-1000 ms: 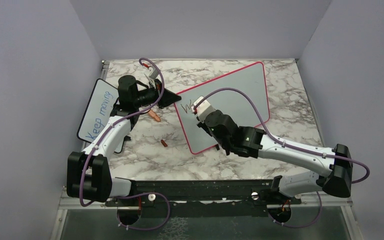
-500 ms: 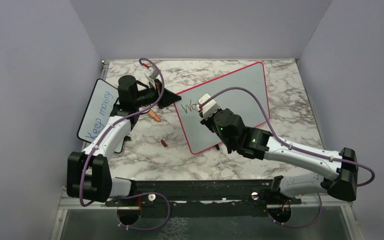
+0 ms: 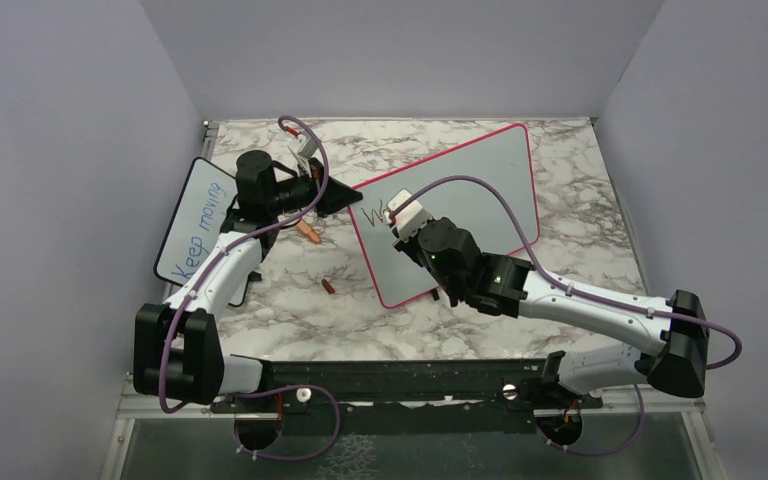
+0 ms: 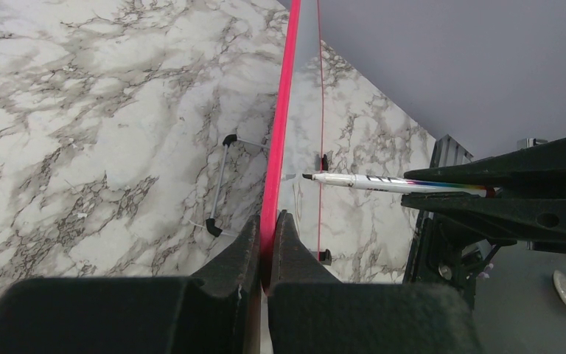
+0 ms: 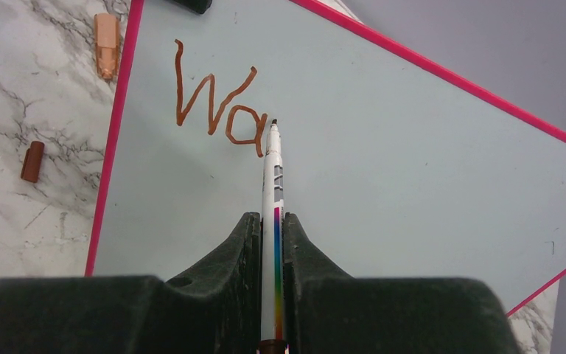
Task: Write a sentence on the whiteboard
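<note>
The whiteboard [image 3: 480,185] stands propped up on the marble table [image 3: 580,200]. The left gripper [image 4: 268,221] has its jaws pressed onto the board's pink frame [image 4: 280,125] at the left edge, which looks like it keeps the board steady. The right gripper [image 5: 271,220] is pinching a marker [image 5: 273,169] tight between its jaws. The marker sticks straight out from the jaws and points up the board. The sentence [image 5: 217,110] is only the brown letters "Wa" near the top left corner. The marker's tip sits just to the right of the "a", up by its top. It may be touching the board, but I cannot tell for sure. The next letter belongs to the right of the "a", where the board is bare, so the right arm should slide that way.
</note>
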`<state>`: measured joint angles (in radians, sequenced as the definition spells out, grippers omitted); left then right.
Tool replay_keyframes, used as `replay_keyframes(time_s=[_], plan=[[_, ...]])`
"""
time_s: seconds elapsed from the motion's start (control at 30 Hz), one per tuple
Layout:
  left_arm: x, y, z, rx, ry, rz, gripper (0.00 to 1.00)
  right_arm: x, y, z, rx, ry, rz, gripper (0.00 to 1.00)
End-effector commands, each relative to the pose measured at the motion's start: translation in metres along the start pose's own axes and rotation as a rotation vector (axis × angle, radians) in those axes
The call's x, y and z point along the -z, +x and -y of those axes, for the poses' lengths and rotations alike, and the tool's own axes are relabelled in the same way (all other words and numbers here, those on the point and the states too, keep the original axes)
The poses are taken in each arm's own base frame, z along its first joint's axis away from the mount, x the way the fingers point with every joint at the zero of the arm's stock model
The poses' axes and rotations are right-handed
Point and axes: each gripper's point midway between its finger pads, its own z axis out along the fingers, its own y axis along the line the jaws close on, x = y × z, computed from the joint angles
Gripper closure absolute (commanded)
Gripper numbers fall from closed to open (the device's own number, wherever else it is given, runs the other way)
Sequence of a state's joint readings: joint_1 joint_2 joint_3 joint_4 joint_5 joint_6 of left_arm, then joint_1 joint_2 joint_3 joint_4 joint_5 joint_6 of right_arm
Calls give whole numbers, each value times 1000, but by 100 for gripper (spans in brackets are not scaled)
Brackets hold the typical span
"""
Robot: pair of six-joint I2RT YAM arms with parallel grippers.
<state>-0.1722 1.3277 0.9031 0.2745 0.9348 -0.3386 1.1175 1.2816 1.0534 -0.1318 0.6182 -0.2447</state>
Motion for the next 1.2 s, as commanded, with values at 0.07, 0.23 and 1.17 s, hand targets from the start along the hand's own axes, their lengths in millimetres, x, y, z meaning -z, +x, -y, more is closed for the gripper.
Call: replay_keyframes(time_s=[0.07,0.23,1.17], plan=[[0,8,-7,-50,-13,-28,100,-5,-11,3,-22,7,26,100],[0,8,-6,-51,-12,-27,100,-6,-10,7,-35,18,26,100],[0,8,-7,-50,-12,-28,100,1,24,-7,-51,-58,-88,100]])
